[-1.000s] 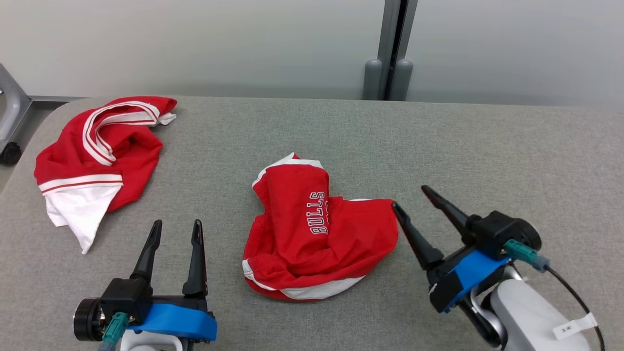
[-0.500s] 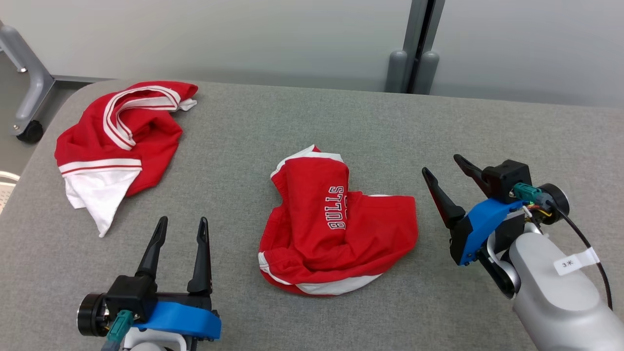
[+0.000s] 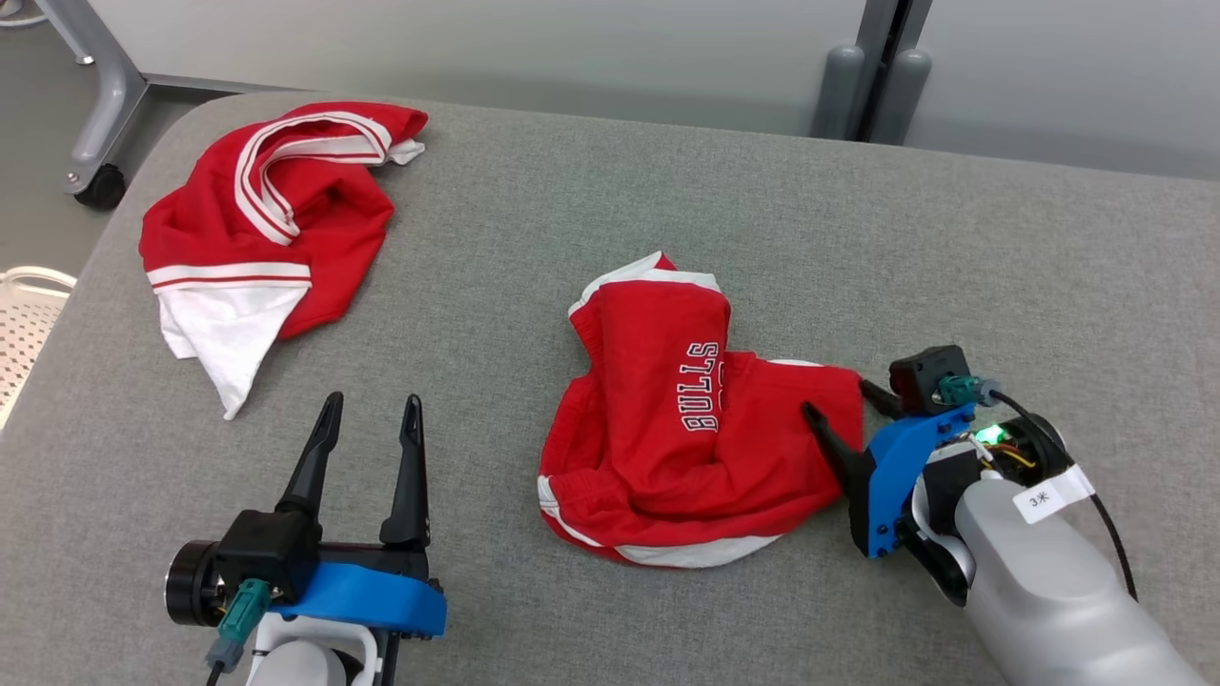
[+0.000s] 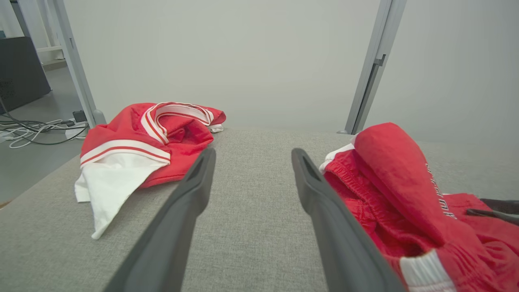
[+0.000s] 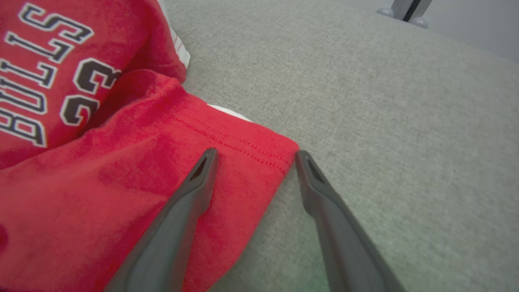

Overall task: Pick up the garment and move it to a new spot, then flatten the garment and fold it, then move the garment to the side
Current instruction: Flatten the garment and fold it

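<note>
The garment (image 5: 101, 194) is cut off at the right wrist view's left edge, its lettering (image 5: 24, 77) clipped; a white perforated object (image 3: 24, 324) is cropped at the head view's left.

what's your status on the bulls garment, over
Right gripper open, straddling a corner of the Bulls garment. Left gripper open, clear of it. Garment crumpled, not lifted. Second red garment far left, no obstruction.

Offering bare desk (image 3: 1001, 257) right of the BULLS garment (image 3: 686, 419); blocking far left of it with another garment (image 3: 267, 219).
</note>
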Tool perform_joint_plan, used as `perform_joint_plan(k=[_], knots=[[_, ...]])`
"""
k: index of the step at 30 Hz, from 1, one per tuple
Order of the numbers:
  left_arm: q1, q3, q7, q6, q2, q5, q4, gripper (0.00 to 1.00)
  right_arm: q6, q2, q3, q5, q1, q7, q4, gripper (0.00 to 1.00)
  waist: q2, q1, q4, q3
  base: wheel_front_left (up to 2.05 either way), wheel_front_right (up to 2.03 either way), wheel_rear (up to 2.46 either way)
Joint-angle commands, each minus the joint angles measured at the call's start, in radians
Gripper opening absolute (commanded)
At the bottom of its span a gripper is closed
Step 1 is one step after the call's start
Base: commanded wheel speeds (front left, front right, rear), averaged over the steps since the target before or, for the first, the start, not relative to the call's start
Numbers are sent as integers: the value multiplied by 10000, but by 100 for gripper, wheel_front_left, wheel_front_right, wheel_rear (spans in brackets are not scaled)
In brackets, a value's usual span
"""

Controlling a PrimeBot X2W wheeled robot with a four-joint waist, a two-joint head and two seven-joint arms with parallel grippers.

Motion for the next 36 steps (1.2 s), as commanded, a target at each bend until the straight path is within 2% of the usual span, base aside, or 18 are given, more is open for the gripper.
perform_joint_plan(k=[1,6,7,8,9,16,24,32,36], knots=[[-130,-2,-30,47,-6,-30,29,100,1,75,99,118,-149,76,200,100,-2,-1,38,4,0,0,0],[-54,-33,-30,94,-6,-93,53,100,3,434,507,601,64,332,740,100,-2,-1,65,-84,0,0,0],[-44,-40,-30,96,-8,-102,54,100,4,511,579,741,126,403,792,49,-2,-1,61,-100,0,0,0],[-42,-49,-30,97,-6,-113,57,100,12,570,635,886,165,410,779,36,-2,-1,52,-115,0,0,0],[-37,-60,-30,114,-8,-124,54,100,14,598,685,1051,179,322,729,0,-2,-1,35,-131,0,0,0],[70,11,-30,133,-7,-101,80,100,1,271,948,1614,123,-621,585,0,-2,-1,-225,-371,0,0,0],[436,90,-30,176,-8,-179,36,100,1,-319,949,2088,1055,-1868,-176,0,-2,-1,-867,-836,0,0,0],[614,-20,-30,192,-2,-185,-5,100,1,-949,-602,2693,3038,-2118,-2124,0,-2,-1,-1377,-981,0,0,0],[661,14,-29,189,-7,-220,-10,100,1,-898,-1720,2378,4481,-2127,-3223,0,-2,-1,-1575,-1016,0,0,0]])
